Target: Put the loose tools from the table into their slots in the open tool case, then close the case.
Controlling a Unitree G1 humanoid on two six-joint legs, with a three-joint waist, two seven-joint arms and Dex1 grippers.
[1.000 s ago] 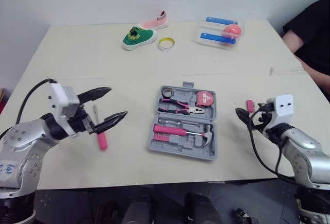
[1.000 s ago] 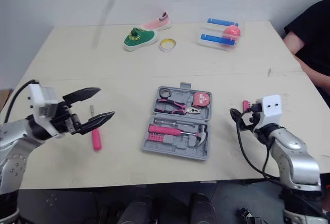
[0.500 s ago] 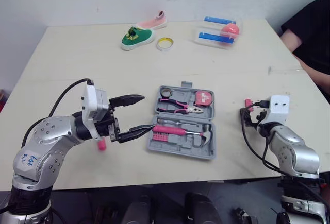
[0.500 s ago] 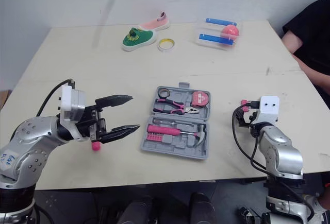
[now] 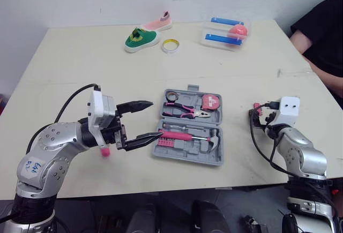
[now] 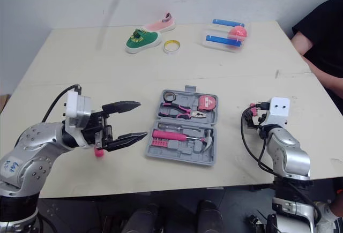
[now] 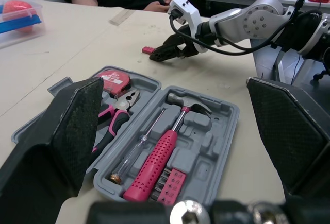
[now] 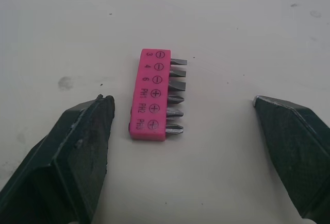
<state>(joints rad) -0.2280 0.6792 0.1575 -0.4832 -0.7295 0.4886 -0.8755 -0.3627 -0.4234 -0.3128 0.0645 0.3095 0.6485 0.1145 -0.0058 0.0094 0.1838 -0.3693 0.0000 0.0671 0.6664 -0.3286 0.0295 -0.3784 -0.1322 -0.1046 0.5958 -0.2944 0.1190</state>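
**case open, two tools out on the table**

you're not far in, i'd say. the case [image 5: 203, 155] lies open mid-table with pliers [image 5: 185, 110], tape [image 5: 213, 103], hammer [image 5: 214, 136] and a clear-handled driver [image 5: 177, 135] already seated. two loose bits of kit i can spot: a bit strip [image 8: 154, 96] over on your right, and a screwdriver [image 5: 105, 151] on your left, of which just the pink handle end pokes out. so that's both to slot in, then the lid to shut. nothing's been grabbed yet.

right claw [image 8: 180, 103]: spread wide, holding nothing. the bit strip lies flat on the table [image 5: 80, 72] right between the two fingers and touches neither. it sits a little nearer one finger than the other, with its bits pointing at the far one. looks lined up for a pinch, though you'd want to centre it first.

left claw [image 5: 155, 119]: also spread wide and empty, tips hanging at the left edge of the case and pointing across it. the screwdriver isn't between the fingers at all. it's back by the wrist, mostly hidden under it, so my guess is you'll need to pull that arm back to get at it.
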